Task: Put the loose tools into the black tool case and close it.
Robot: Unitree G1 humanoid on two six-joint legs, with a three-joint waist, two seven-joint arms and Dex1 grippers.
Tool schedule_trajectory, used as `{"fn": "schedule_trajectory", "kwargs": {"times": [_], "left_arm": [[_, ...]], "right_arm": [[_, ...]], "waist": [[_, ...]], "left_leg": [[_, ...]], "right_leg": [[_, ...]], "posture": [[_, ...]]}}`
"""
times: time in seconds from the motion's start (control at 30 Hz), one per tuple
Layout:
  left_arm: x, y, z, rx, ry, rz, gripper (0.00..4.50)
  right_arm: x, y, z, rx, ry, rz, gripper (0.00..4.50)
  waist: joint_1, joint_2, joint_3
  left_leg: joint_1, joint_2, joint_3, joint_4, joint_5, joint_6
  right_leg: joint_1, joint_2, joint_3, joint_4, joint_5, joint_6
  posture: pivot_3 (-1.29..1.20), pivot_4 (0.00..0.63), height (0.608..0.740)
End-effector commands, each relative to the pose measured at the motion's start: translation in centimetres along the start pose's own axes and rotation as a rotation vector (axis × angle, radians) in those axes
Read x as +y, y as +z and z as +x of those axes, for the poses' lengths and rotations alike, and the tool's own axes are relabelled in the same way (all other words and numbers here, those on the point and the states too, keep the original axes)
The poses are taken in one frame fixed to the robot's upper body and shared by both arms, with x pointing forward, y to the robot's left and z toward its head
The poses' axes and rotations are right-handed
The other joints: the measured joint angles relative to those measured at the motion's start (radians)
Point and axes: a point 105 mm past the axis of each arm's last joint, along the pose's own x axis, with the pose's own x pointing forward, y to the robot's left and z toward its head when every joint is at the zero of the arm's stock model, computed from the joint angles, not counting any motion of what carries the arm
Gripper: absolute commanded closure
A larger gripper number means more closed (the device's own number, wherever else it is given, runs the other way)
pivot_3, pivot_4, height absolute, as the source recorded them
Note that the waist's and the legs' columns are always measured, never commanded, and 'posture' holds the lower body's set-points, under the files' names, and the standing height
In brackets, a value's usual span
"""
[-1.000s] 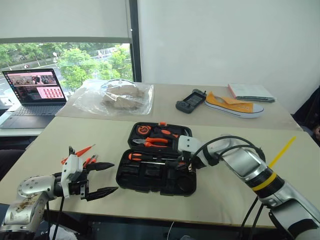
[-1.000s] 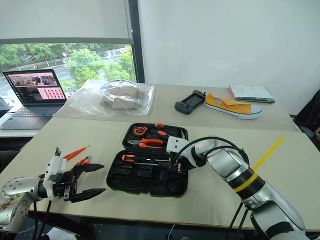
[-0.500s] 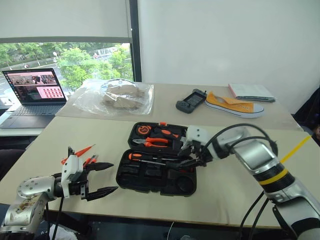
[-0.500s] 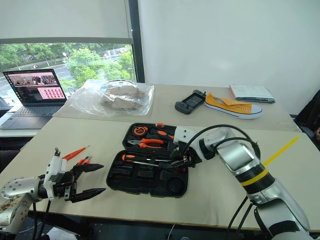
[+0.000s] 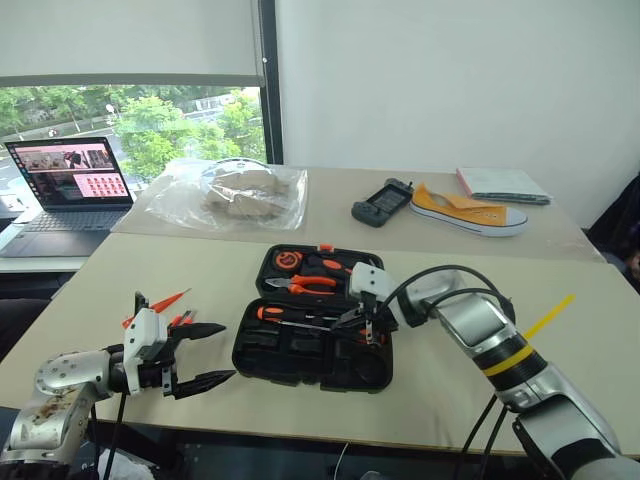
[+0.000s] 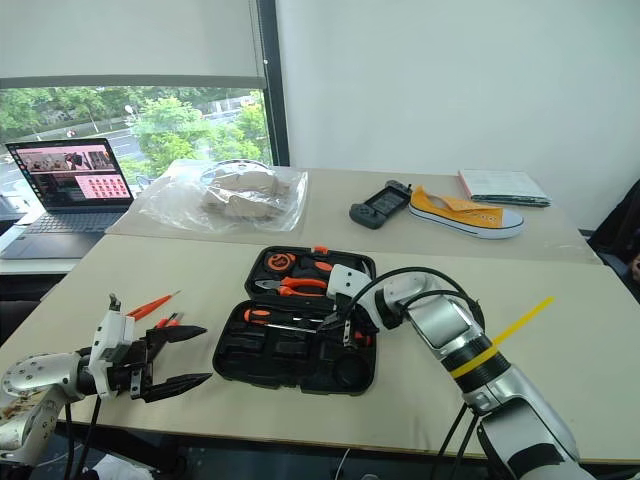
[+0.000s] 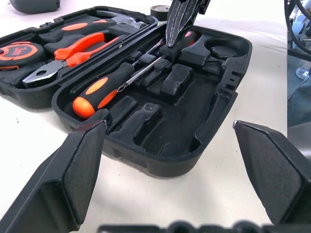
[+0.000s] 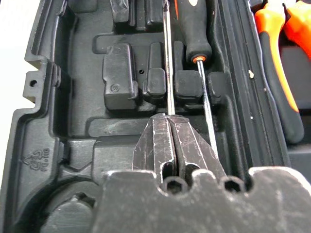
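Your right gripper (image 8: 169, 127), spread half a second ago, has clenched onto a screwdriver (image 8: 167, 58) shaft in the tool case (image 5: 311, 358); left gripper (image 5: 204, 354) stays released.

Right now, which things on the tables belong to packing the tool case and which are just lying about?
For the job:
- open tool case
- screwdriver lying in it
- loose orange tools by the left gripper

Just lying about:
- laptop
- plastic bag
- game console
- yellow shoe
- book
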Motion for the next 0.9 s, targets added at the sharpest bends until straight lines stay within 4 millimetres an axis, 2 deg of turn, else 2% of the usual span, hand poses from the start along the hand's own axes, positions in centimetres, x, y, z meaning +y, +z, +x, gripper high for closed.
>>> {"fn": "schedule_trajectory", "kwargs": {"times": [0.03, 0.13, 0.2, 0.3, 0.4, 0.47, 0.6, 0.67, 0.83, 0.87, 0.9], "left_arm": [[0.1, 0.7, -0.3, -0.010, 0.018, 0.042, 0.00], [0.1, 0.5, -0.6, -0.004, 0.032, 0.037, 0.00], [0.1, 0.5, -0.8, -0.004, 0.045, 0.034, 0.00], [0.2, 0.4, -1.5, -0.010, 0.100, 0.033, 0.00], [0.8, 0.1, -3.6, -0.020, 0.222, 0.018, 0.00], [1.1, -0.1, -5.5, -0.019, 0.321, 0.004, 0.00], [1.4, -1.4, -10.7, 0.023, 0.580, -0.067, 0.00], [1.0, -2.2, -13.3, 0.042, 0.698, -0.115, 0.00], [-0.3, -4.6, -18.8, 0.084, 0.946, -0.234, 0.00], [-0.4, -5.0, -19.4, 0.083, 0.980, -0.264, 0.00], [-0.3, -5.4, -19.6, 0.093, 0.995, -0.285, 0.00]], "right_arm": [[-0.3, -1.7, 0.7, 0.065, -0.021, 0.031, 4.47], [-0.1, -2.3, 1.2, 0.095, -0.011, 0.039, 4.47], [0.1, -1.8, 1.7, 0.070, -0.003, 0.031, 4.47], [0.5, 1.5, 1.6, -0.122, 0.011, 0.009, 4.47], [0.5, 5.0, -1.1, -0.374, -0.045, -0.045, 4.47], [1.5, 5.4, -3.0, -0.452, -0.039, -0.066, 3.90], [3.8, 4.3, -6.9, -0.613, -0.084, -0.093, 2.73], [4.6, 2.8, -8.3, -0.644, -0.146, -0.091, 2.08], [6.5, -1.3, -10.5, -0.709, -0.316, -0.072, 0.31], [6.8, -1.8, -10.6, -0.716, -0.338, -0.048, 0.01], [7.1, -2.1, -10.9, -0.743, -0.338, 0.001, 0.01]], "waist": [[-0.001, 0.000, 0.000], [-0.002, 0.000, -0.001], [-0.003, 0.000, -0.001], [-0.010, 0.000, -0.002], [-0.017, 0.001, -0.001], [-0.017, 0.002, 0.000], [-0.006, 0.001, -0.001], [0.002, 0.001, -0.001], [0.007, 0.000, -0.001], [0.007, 0.000, -0.001], [0.007, 0.001, -0.001]], "left_leg": [[0.000, 0.000, 0.000, 0.000, 0.000, 0.000], [0.002, 0.001, 0.000, 0.000, 0.001, -0.001], [0.002, 0.001, 0.000, 0.000, 0.001, -0.002], [0.004, 0.002, 0.000, 0.000, 0.001, -0.003], [0.002, 0.003, 0.000, -0.001, 0.002, -0.004], [-0.001, 0.003, -0.001, -0.001, 0.003, -0.005], [-0.001, 0.003, -0.003, -0.002, 0.002, -0.003], [-0.001, 0.002, -0.003, -0.003, 0.000, -0.002], [0.000, 0.001, -0.003, -0.003, -0.001, -0.001], [0.000, 0.001, -0.003, -0.003, -0.001, -0.001], [0.000, 0.001, -0.003, -0.003, -0.001, -0.001]], "right_leg": [[0.000, 0.000, 0.000, 0.000, 0.000, 0.000], [0.001, 0.000, 0.000, 0.000, 0.001, -0.001], [0.001, 0.000, 0.000, 0.001, 0.001, -0.002], [0.002, 0.000, 0.001, 0.001, 0.002, -0.003], [0.001, 0.000, 0.001, 0.001, 0.002, -0.004], [-0.002, 0.000, 0.000, 0.001, 0.002, -0.005], [-0.001, 0.000, -0.002, -0.002, 0.002, -0.003], [0.000, -0.001, -0.003, -0.004, 0.001, -0.003], [0.001, -0.004, -0.002, -0.005, 0.001, -0.002], [0.001, -0.004, -0.002, -0.005, 0.001, -0.002], [0.001, -0.003, -0.002, -0.004, 0.000, -0.002]], "posture": [[0.00, 0.150, 0.740], [0.00, 0.150, 0.740], [0.00, 0.150, 0.740], [0.00, 0.150, 0.740], [0.00, 0.150, 0.740], [0.00, 0.150, 0.740], [0.00, 0.150, 0.740], [0.00, 0.150, 0.740], [0.00, 0.150, 0.740], [0.00, 0.150, 0.740], [0.00, 0.150, 0.740]]}}
